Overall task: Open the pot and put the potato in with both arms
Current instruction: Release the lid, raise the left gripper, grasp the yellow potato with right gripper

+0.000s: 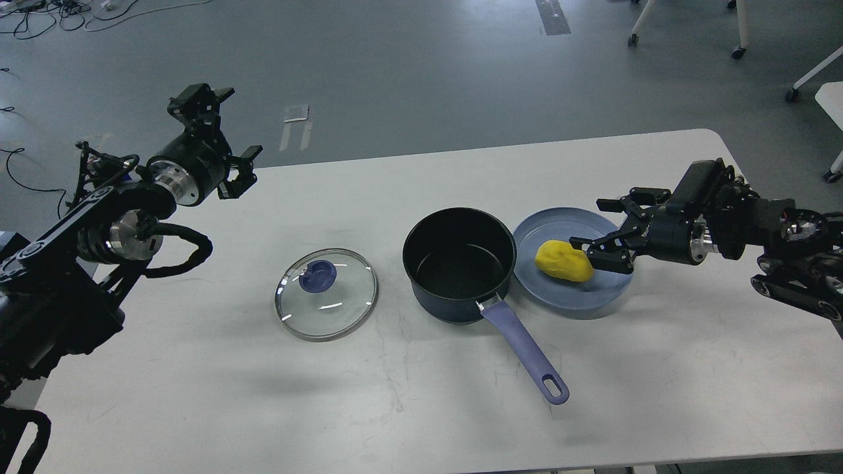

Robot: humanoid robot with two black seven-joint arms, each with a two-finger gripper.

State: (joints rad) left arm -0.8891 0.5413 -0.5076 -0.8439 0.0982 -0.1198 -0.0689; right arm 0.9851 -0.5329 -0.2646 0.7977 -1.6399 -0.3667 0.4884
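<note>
R gripper [602, 240] spread | potato [564, 261] just left, on plate [560, 227]

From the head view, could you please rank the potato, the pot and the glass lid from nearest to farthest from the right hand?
1. Potato: on the blue plate, just beside the right hand.
2. Pot: left of the plate, uncovered.
3. Glass lid: farthest left, flat on the table.
</note>
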